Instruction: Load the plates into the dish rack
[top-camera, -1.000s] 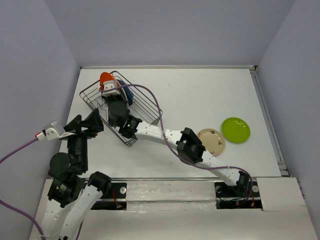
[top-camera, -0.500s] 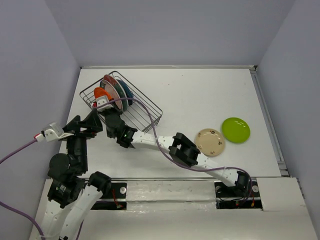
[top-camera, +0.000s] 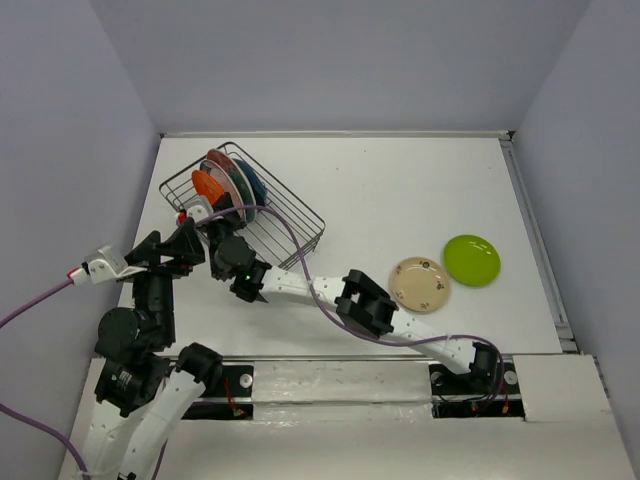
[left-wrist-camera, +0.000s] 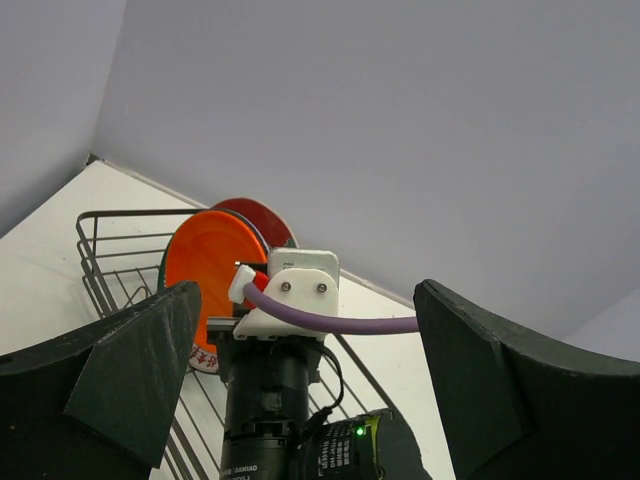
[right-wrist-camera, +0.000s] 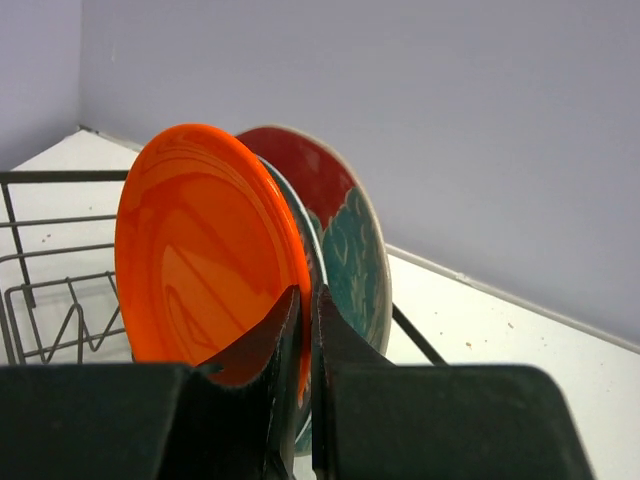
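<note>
- Your right gripper (right-wrist-camera: 305, 295) is pinched almost closed on the lower rim of the orange plate (right-wrist-camera: 200, 260), which stands on edge in the rack (top-camera: 290, 215).
- Just behind the orange plate stands the red plate (right-wrist-camera: 310, 175), with a teal-edged one between them; the blue plate (top-camera: 256, 182) is last in the row.
- Your left gripper (left-wrist-camera: 305, 300) hangs near the rack's near left corner, jaws wide apart and holding nothing.
- The beige plate (top-camera: 422, 283) and green plate (top-camera: 472, 259) lie flat on the table (top-camera: 400, 190), just beside each other, well apart from the rack.
</note>
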